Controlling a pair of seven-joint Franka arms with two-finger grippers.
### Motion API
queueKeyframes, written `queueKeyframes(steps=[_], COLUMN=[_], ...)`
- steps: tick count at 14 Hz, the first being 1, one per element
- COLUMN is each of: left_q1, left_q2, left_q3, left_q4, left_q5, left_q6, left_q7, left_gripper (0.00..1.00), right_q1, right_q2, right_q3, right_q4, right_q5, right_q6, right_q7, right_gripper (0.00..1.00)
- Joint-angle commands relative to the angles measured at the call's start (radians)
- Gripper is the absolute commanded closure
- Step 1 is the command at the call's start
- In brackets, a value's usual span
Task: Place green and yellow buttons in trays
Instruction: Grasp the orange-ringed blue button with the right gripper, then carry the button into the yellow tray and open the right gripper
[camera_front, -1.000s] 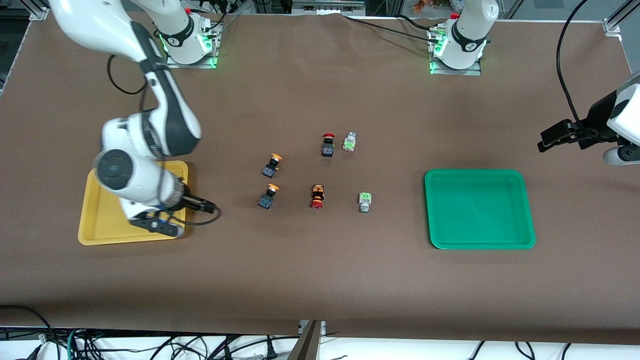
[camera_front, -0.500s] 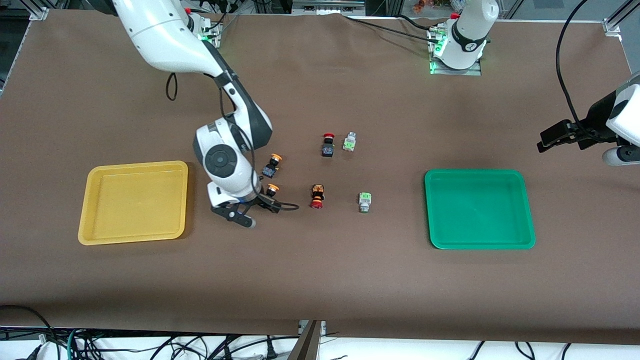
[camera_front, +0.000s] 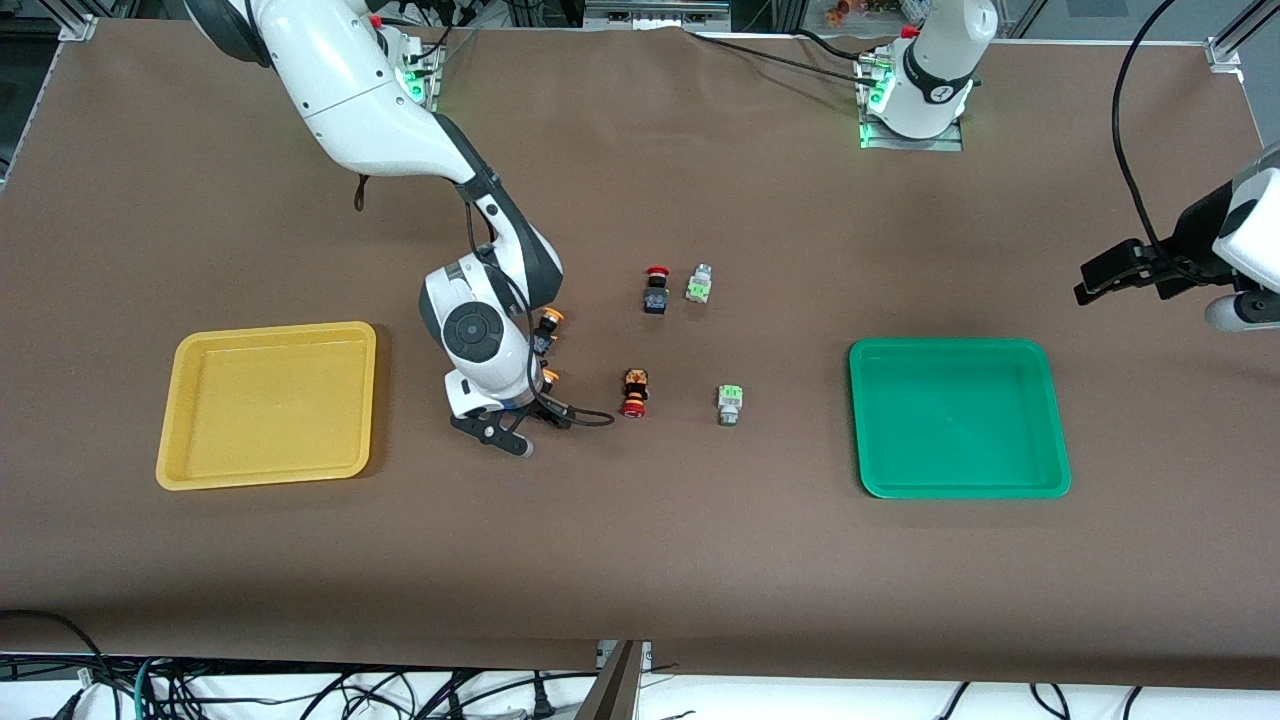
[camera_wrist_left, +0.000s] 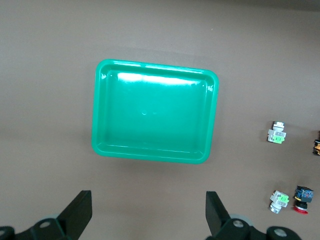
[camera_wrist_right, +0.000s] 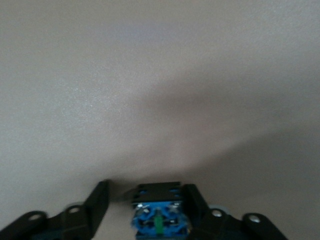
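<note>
Brown table (camera_front: 640, 560), front view: both trays, yellow (camera_front: 190, 470) and green (camera_front: 1050, 420), lie empty, so all six buttons remain. Right gripper (camera_front: 510, 435) is low over the nearer yellow button (camera_front: 549, 378).

Left wrist view: left gripper (camera_wrist_left: 145, 220) waits, spread, above the green tray.

Right wrist view: parted fingers (camera_wrist_right: 97, 200) straddle the button, not yet clamped.

6 buttons (camera_front: 727, 404) lie on the table (camera_front: 640, 560) between 2 trays (camera_front: 958, 418).

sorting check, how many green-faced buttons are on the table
2, both on the bare table, neither in the green tray. One green-faced button sits beside the red-capped black switch; the other lies nearer the front camera.
</note>
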Motion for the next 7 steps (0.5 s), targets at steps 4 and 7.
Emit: queueKeyframes(steps=[4,7], left_q1=[0.004,0.002], left_q2=[0.016,0.016], left_q3=[-0.002,-0.002], left_q4=[0.033,0.033], left_q5=[-0.014,-0.008], left_q6=[-0.009,-0.007], left_q7=[0.009,0.01], left_gripper=[0.0,0.0], right_q1=[-0.176,-0.344], right_q2=[-0.106,-0.148], right_q3=[-0.015,-0.028], right_q4=[0.019,0.018], right_q5=[0.01,0.001], right_q6=[-0.228,-0.375], right_q7=[-0.397,-0.725], right_gripper=[1.0,1.0])
